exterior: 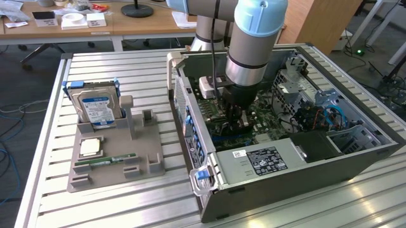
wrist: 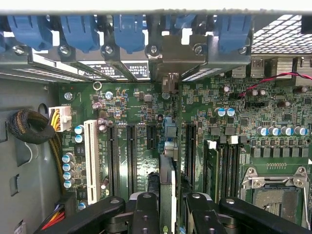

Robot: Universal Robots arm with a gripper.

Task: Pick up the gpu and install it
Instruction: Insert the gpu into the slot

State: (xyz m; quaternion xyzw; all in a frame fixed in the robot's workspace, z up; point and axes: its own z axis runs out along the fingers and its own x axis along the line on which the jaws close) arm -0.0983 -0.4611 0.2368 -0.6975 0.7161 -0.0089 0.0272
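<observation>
The gpu (wrist: 167, 183), seen edge-on as a thin flat card, stands upright over the long black expansion slots (wrist: 131, 156) of the green, capacitor-studded motherboard (wrist: 234, 131), and the black gripper (wrist: 167, 212) has its jaws pressed against the card's two faces. The board lies inside an open grey metal computer case (exterior: 304, 175) on a ribbed aluminium table (exterior: 127, 209). Beside the case, a grey plastic holder (exterior: 111, 178) carries an upright silver hard drive (exterior: 97, 110) and a flat green memory stick (exterior: 104, 162). The arm (exterior: 250, 42), a smooth grey tube with pale blue caps, drops vertically into the case.
</observation>
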